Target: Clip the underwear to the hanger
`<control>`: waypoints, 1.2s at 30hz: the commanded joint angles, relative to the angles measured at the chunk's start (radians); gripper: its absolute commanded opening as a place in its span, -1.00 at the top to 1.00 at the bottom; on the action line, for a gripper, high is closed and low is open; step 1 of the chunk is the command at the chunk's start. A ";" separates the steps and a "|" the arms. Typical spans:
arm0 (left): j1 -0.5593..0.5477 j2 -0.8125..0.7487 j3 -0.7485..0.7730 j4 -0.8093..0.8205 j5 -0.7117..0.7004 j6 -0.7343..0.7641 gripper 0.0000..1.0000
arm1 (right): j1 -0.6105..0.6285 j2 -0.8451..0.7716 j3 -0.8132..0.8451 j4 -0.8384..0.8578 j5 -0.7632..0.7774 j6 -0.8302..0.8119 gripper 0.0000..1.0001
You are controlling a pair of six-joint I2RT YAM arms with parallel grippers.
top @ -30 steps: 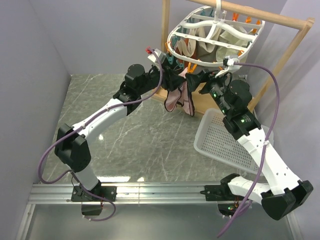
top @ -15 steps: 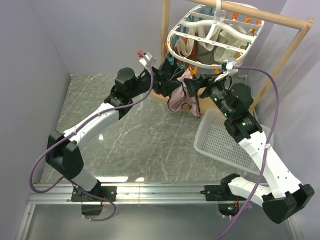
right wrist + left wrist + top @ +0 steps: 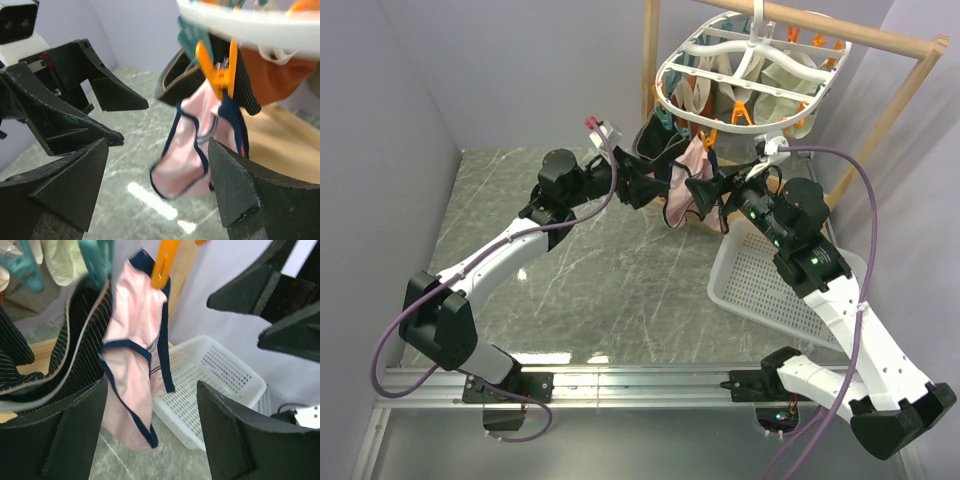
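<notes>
The pale pink underwear (image 3: 688, 192) with navy edging hangs from an orange peg (image 3: 706, 136) on the near rim of the white oval hanger (image 3: 666, 97). My left gripper (image 3: 642, 186) stands open just left of it, and my right gripper (image 3: 708, 190) stands open just right of it. Neither touches the fabric. In the left wrist view the underwear (image 3: 131, 355) dangles from the orange peg (image 3: 165, 262) beyond the open left gripper (image 3: 150, 390). The right wrist view shows the underwear (image 3: 192, 160), the peg (image 3: 220, 75), the hanger rim (image 3: 240, 26) and the open right gripper (image 3: 157, 150).
A black striped garment (image 3: 75, 340) hangs beside the underwear on a teal peg. Cream garments (image 3: 740, 92) hang inside the hanger. The wooden rack frame (image 3: 905, 95) carries the hanger. A white mesh basket (image 3: 770, 285) lies on the marble table at the right.
Both grippers have drawn back and down from the hanger. The left gripper has let go, and the underwear now hangs from the orange peg alone.
</notes>
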 commanded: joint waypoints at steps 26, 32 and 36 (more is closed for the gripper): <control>-0.183 -0.206 -0.186 0.105 -0.026 0.257 -0.47 | 0.000 -0.232 -0.049 -0.188 0.094 0.048 -0.62; -0.341 -0.134 -0.183 0.264 -0.218 0.320 -0.41 | -0.088 -0.368 -0.180 -0.233 0.199 0.103 -0.54; -0.414 -0.034 -0.083 0.347 -0.354 0.311 -0.35 | -0.198 -0.388 -0.200 -0.216 0.242 0.212 -0.44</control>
